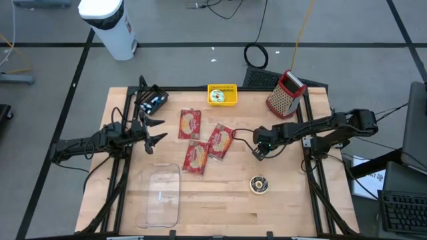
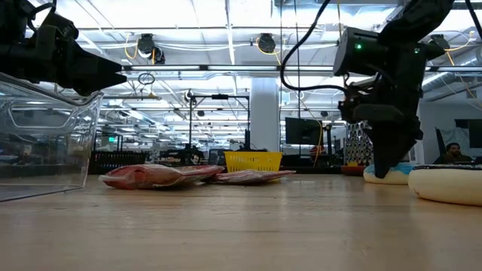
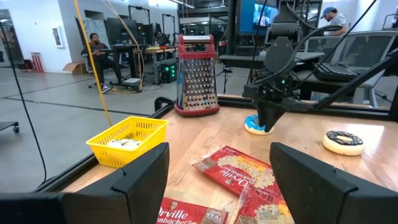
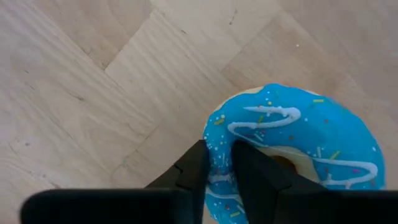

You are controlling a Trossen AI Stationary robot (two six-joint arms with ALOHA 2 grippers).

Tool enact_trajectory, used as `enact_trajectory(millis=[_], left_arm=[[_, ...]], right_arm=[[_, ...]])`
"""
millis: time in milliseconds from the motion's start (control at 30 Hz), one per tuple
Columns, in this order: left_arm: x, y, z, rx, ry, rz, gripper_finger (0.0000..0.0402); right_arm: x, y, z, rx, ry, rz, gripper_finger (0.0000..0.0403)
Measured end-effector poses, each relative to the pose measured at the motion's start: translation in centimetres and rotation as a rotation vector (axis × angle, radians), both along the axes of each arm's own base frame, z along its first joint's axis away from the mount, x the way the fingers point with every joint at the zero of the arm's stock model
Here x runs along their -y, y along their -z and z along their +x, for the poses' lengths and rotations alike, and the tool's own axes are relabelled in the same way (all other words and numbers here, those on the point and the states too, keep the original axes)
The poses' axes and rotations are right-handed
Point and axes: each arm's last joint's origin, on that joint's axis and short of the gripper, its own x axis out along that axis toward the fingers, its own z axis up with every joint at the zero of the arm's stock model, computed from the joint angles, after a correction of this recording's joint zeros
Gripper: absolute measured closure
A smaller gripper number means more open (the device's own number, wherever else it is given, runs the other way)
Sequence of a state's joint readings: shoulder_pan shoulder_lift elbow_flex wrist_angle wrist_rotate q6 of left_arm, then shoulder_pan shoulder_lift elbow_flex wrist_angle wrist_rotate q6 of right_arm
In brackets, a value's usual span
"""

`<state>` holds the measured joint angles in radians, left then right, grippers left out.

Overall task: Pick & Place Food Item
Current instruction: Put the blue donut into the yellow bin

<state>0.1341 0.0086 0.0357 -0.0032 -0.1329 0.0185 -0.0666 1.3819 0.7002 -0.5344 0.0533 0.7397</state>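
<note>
A blue-iced donut [image 4: 292, 143] lies on the wooden table right of the middle, and my right gripper [image 4: 222, 177] is shut on its ring. From the side, the same donut [image 3: 252, 126] sits under that gripper [image 3: 267, 124]. In the high view the gripper [image 1: 259, 152] hides it. A chocolate-iced donut [image 1: 259, 185] rests flat nearer the front edge. Three red popcorn packets [image 1: 195, 158] lie flat at the table's middle. My left gripper [image 1: 157, 131] hovers open at the left, pointing level toward the packets and touching nothing. My right gripper pinches the blue donut's ring [image 4: 219, 163] between its two fingers. One finger [image 4: 194, 171] is outside the rim and the other [image 4: 256, 177] is on the hole's side. The fingers come steeply from above. The donut still lies on the table.
A clear plastic container [image 1: 160, 193] stands at the front left. A yellow basket [image 1: 222, 95] and a red-handled grater [image 1: 285, 93] are at the far edge, and a dark basket [image 1: 151, 101] is at the far left corner. Bare wood shows at the front middle.
</note>
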Motion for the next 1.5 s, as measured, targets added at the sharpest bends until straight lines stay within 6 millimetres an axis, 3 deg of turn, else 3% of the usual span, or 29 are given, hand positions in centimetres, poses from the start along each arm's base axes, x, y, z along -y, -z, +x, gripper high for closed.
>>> enact_trajectory(millis=[200,367,633,933,1500], left_arm=[[0.0,0.0,0.0,0.0,0.0,0.0,0.0121],[0.0,0.0,0.0,0.0,0.0,0.0,0.0121],[0.0,0.0,0.0,0.0,0.0,0.0,0.0121],[0.0,0.0,0.0,0.0,0.0,0.0,0.0121],[0.0,0.0,0.0,0.0,0.0,0.0,0.0121]], right_arm=[[0.1,-0.3,1.0,0.103,-0.032,-0.015,0.0373],[0.1,-1.2,2.4,0.275,-0.09,-0.052,0.0382],[0.8,-4.4,5.3,0.698,-0.219,-0.225,0.0378],[3.5,-7.4,6.8,1.043,-0.202,-0.462,0.0379],[9.4,-5.8,8.6,1.102,-0.106,-0.68,0.0382]])
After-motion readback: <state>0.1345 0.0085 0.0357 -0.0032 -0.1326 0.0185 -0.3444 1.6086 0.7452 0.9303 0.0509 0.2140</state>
